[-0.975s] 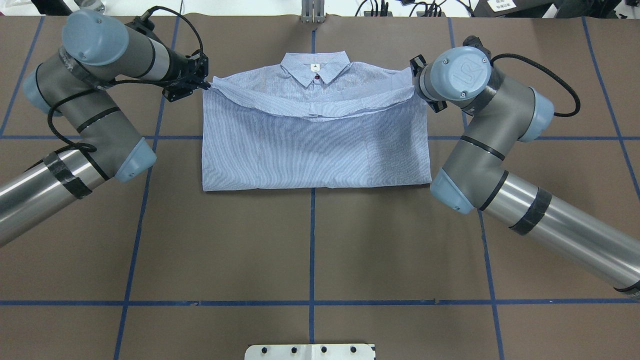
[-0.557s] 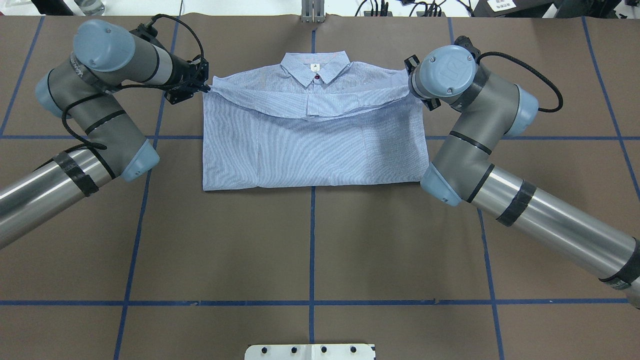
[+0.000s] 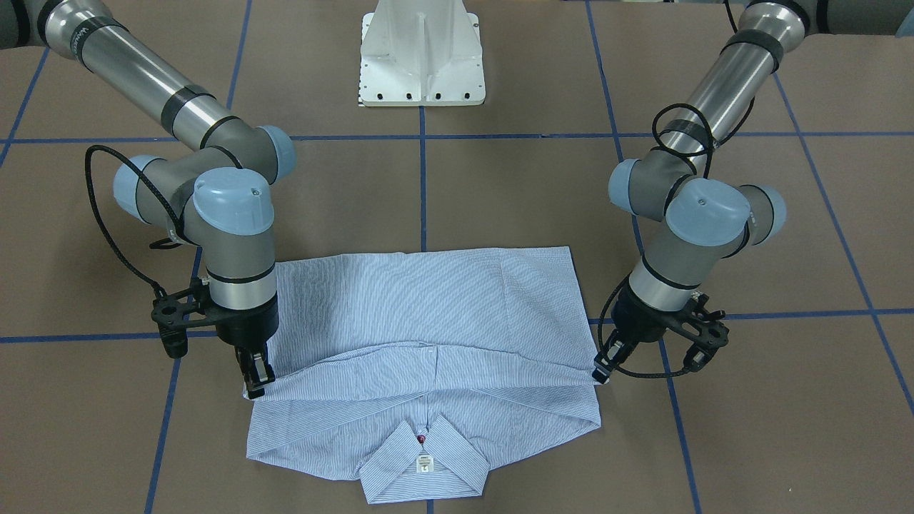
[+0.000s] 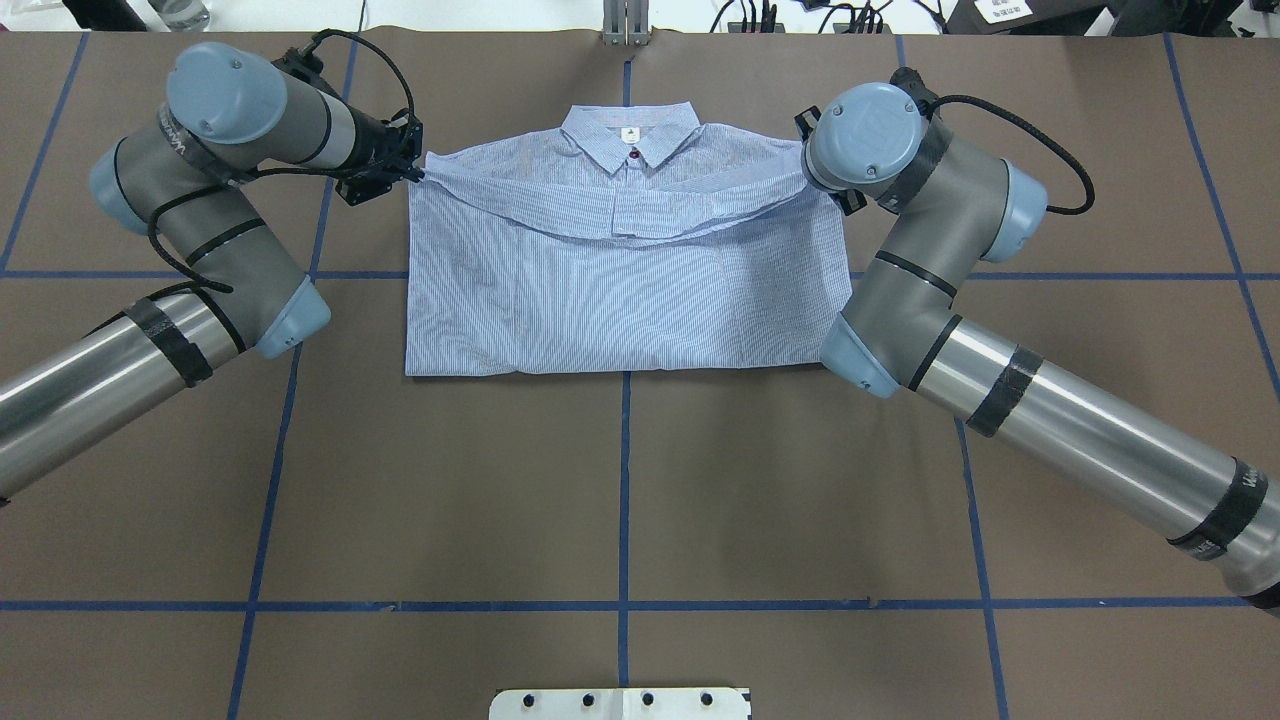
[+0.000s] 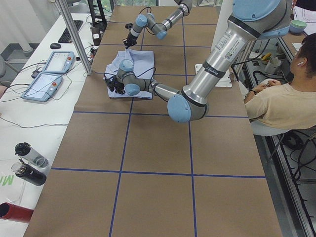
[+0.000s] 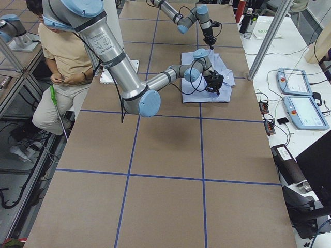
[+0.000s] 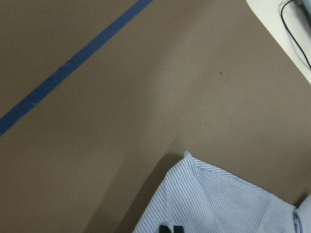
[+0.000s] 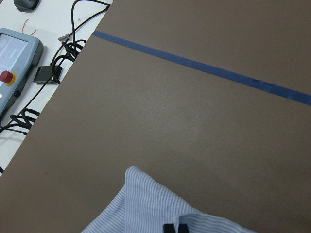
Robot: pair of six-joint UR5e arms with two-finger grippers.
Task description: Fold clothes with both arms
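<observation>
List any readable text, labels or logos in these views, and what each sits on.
No text reads clearly.
Neck label on the shirt collar: dark print, too small to read.
Lettering along the left arm: blurred.
Lettering along the right arm: blurred.
White tag on the far bench: blurred.

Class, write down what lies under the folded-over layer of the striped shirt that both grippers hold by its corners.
Beneath it is more of the striped shirt itself: only the shoulders, collar and red button show beyond its edge. The rest of the front is covered.
</observation>
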